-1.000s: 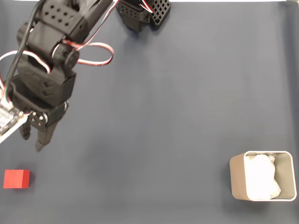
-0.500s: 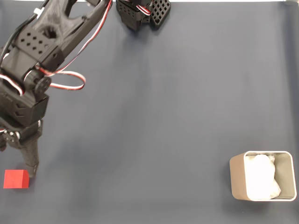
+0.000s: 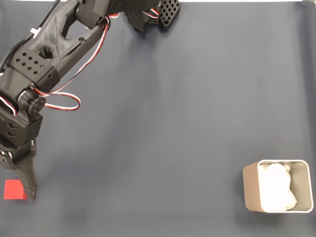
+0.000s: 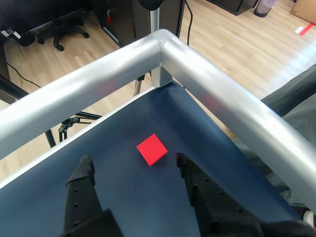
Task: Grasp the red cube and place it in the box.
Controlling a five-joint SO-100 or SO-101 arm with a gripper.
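Red cube (image 4: 152,149) lies just beyond the gripper (image 4: 132,162), between its spread jaws, seemingly untouched.

the red cube (image 3: 13,189) is seen flat at the mat's left edge; the beige, white-lined box (image 3: 250,190) stands upright far right.

An office or lab room: past the worktop's metal rail (image 4: 207,74), the wrist view shows wood flooring (image 4: 237,34) and a wheeled office chair base (image 4: 61,29) at upper left.
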